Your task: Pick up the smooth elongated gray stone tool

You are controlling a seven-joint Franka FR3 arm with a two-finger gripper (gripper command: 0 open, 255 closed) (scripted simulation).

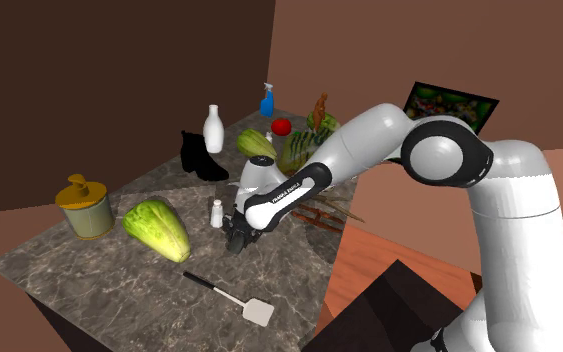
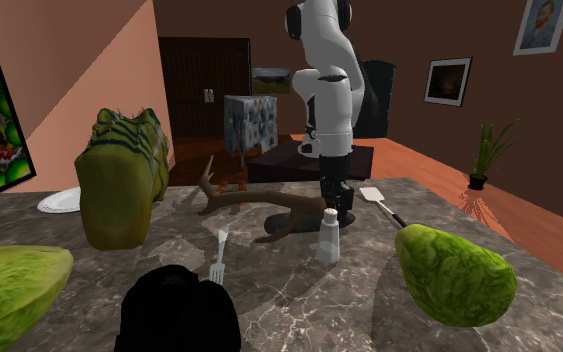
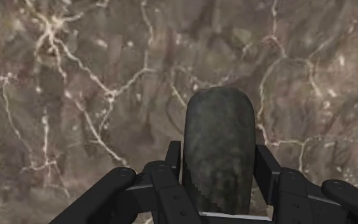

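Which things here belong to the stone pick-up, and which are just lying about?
Job in hand: stone, gripper.

Lying about: spatula, lettuce, shaker, boot, jar, white bottle, spray bottle, fork.

A line of small white letters ran along the black band on the arm (image 1: 287, 192), near its wrist, in the shoulder view. The letters were too small to be read. Nothing else in the shoulder, second exterior or wrist views bore a text, label, brand, number or sign that could be read.
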